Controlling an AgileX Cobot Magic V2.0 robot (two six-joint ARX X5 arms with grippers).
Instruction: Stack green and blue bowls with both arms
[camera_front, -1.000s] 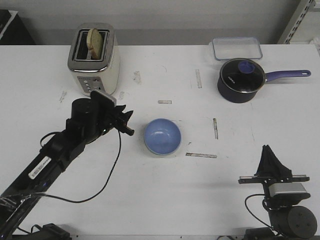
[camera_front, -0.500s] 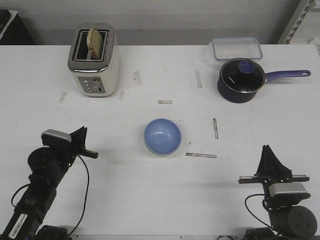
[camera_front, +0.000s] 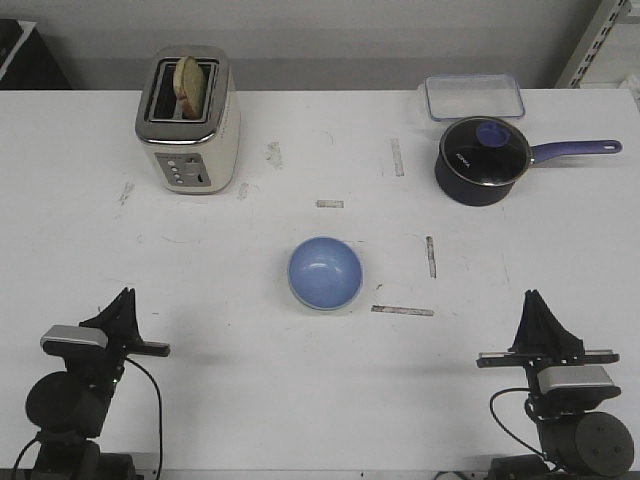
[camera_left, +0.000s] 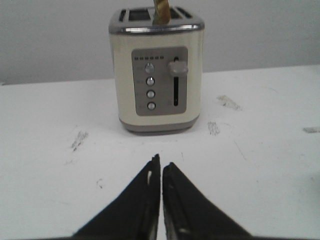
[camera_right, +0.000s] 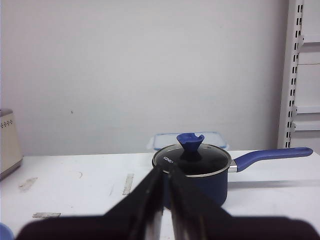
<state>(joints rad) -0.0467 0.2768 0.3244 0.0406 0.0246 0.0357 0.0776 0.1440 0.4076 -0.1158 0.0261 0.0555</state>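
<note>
Green bowl (camera_front: 327, 304) almost wholly hidden beneath blue bowl (camera_front: 325, 271), only a pale sliver showing. Toast (camera_left: 161, 10) cropped at the left wrist view's top edge. Blue bowl barely peeking into right wrist view's corner. Both arm bases cut off below.

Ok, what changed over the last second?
The left arm's black pointed tool pulled back from beside the stacked pale blue round bowl to the table's near left edge, shut and empty. The bowl, cream toaster, navy saucepan and right tool stayed put.
</note>
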